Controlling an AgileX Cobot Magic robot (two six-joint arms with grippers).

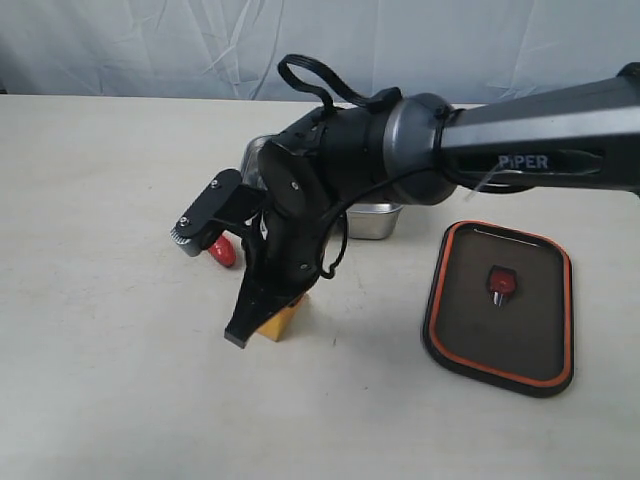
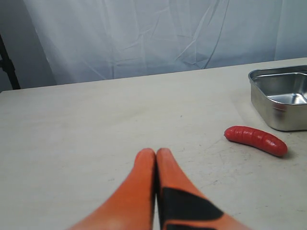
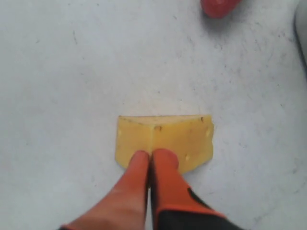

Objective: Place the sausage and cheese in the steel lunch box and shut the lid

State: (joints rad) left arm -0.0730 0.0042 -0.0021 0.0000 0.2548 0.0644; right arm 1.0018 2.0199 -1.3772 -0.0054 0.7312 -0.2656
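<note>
The yellow cheese [image 1: 285, 322] [image 3: 168, 136] lies on the table. My right gripper [image 1: 243, 328] [image 3: 151, 155] is shut, its orange fingertips pressed together just over the wedge's near edge, with nothing between them. The red sausage [image 1: 223, 250] [image 2: 256, 140] [image 3: 218, 7] lies just beyond the cheese, beside the steel lunch box [image 1: 375, 222] [image 2: 283, 120], which the right arm mostly hides in the exterior view. The dark lid [image 1: 500, 340] rests orange seal up at the right, its red valve [image 1: 501, 282] showing. My left gripper [image 2: 156, 154] is shut and empty, well above the table, away from the sausage.
The right arm [image 1: 520, 150] reaches across the middle from the right edge and covers most of the box. A wrinkled white backdrop [image 1: 150, 45] closes off the far side of the table.
</note>
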